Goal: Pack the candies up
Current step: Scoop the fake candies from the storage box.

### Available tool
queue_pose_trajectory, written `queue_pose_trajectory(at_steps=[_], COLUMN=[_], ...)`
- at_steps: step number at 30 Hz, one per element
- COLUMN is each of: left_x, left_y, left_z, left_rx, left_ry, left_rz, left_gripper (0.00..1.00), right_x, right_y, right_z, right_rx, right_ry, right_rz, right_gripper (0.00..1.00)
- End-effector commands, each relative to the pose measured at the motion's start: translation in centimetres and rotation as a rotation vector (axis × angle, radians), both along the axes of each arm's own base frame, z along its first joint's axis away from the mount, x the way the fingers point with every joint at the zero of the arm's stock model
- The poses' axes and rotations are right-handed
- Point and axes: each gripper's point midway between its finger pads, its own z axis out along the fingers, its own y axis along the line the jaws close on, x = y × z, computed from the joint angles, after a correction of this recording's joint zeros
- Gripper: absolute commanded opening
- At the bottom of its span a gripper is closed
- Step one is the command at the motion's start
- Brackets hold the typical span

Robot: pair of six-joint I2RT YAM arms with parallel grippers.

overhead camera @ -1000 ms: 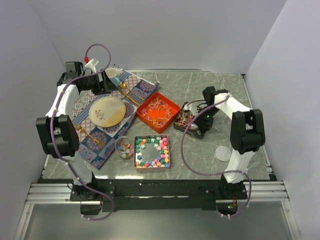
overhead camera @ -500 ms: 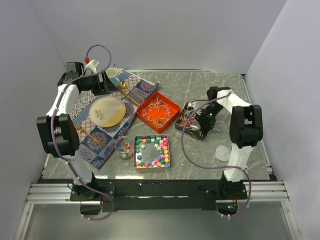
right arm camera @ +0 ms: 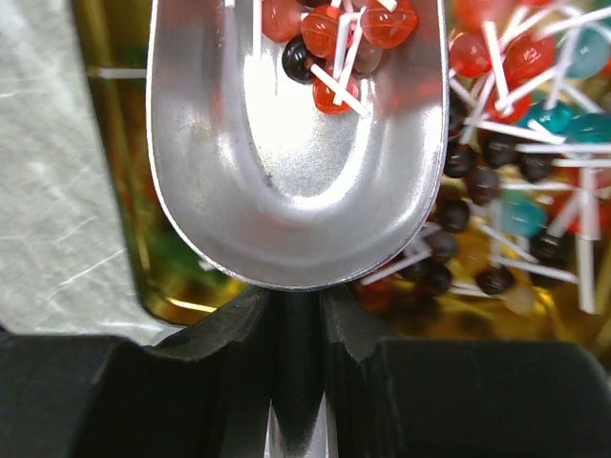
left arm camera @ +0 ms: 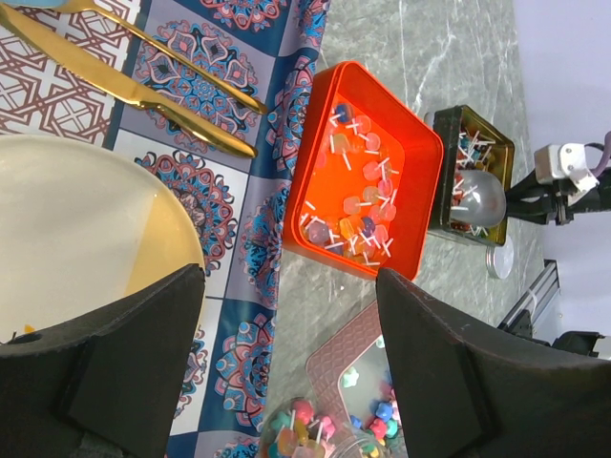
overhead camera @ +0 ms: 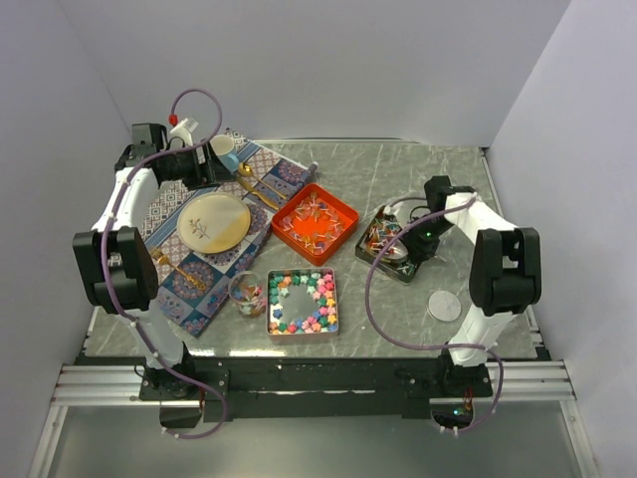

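Observation:
Small lollipop-like candies fill an orange tray [overhead camera: 315, 223] and a dark tin [overhead camera: 391, 242]. Pastel star candies [overhead camera: 302, 302] lie in a pink-rimmed tin, and a glass jar [overhead camera: 247, 295] holds a few more. My right gripper [overhead camera: 408, 245] is shut on the handle of a silver scoop [right arm camera: 296, 143], which sits low in the dark tin [right arm camera: 516, 191] with a few red candies [right arm camera: 334, 33] in its bowl. My left gripper [left arm camera: 288, 286] is open and empty, held high above the patterned mat at the back left [overhead camera: 211, 162].
A cream plate [overhead camera: 213, 221] and gold cutlery [left arm camera: 143, 95] lie on the patterned mat [overhead camera: 199, 279]. A white-and-blue cup [overhead camera: 224, 146] stands at the mat's far end. A round lid [overhead camera: 444, 305] lies on the table near the right arm's base.
My right arm has swung to the right with the scoop, and the dark tin has shifted a little to the right with it. The left arm has not moved.

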Motion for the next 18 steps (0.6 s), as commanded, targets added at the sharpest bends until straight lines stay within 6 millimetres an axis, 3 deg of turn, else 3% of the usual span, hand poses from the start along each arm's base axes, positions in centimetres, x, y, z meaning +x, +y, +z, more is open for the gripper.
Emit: queue_pose_trajectory(at_steps=[1, 5, 7, 11, 14, 16, 18], left_x=[0.9, 0.9, 0.9, 0.7, 0.8, 1.0, 1.2], left_y=[-0.7, -1.1, -1.2, -1.1, -1.1, -0.9, -0.7], left_z=[1.9, 1.9, 1.8, 1.3, 0.9, 0.6, 0.7], left_rx=[0.012, 0.015, 0.017, 0.029, 0.038, 0.054, 0.073], left_ry=[-0.077, -0.075, -0.074, -0.058, -0.056, -0.057, -0.068], left_rz=[-0.021, -0.032, -0.035, -0.037, -0.043, -0.045, -0.051], left_gripper=[0.79, 0.79, 0.79, 0.79, 0.79, 0.79, 0.79], right_x=[2.6, 0.7, 1.5, 1.0, 0.8, 1.1, 1.3], right_y=[0.1, 0.9, 1.4, 2.2, 2.0, 0.6, 0.6], right_z=[2.8, 0.5, 0.7, 0.6, 0.2, 0.7, 1.6], right_rx=[0.019, 0.069, 0.1, 0.174, 0.185, 0.206, 0.243], right_ry=[-0.178, -0.176, -0.245, -0.293, -0.32, -0.345, -0.359], right_rz=[-0.012, -0.016, -0.022, -0.036, -0.036, -0.083, -0.086], right_gripper=[0.0, 0.0, 0.0, 0.0, 0.0, 0.0, 0.0])
